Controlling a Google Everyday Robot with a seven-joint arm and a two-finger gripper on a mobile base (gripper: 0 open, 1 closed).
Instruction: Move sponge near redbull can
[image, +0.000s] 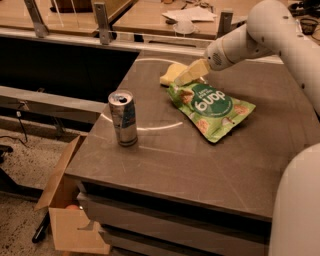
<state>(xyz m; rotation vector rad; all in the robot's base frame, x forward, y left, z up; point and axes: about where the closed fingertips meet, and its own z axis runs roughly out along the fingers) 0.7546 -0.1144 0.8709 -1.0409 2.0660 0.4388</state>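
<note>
One can (123, 117), one sponge (169, 74), one bag (213, 104): three things lie on the dark desk (165, 165), and one robot hand (183, 79) reaches among them. The can, silver and blue, stands upright near the desk's left edge with its pull-tab top showing. The sponge, pale yellow, lies flat on the desk beyond the can and to its right, well apart from it, partly hidden behind the hand. The hand hangs low over the near right part of the sponge, farther from the can than the sponge's visible end; whether it touches the sponge, and whether it is wide or narrow, cannot be told from this side. Its single white arm (260, 35) runs up and away to the right of the can. The green bag lies flat to the can's right, its nearest corner under the hand and just beside the sponge. A thin pale curved line (155, 128) on the desk passes just beside the can's base. One open cardboard box (67, 220) sits on the floor below the can and to its left.
</note>
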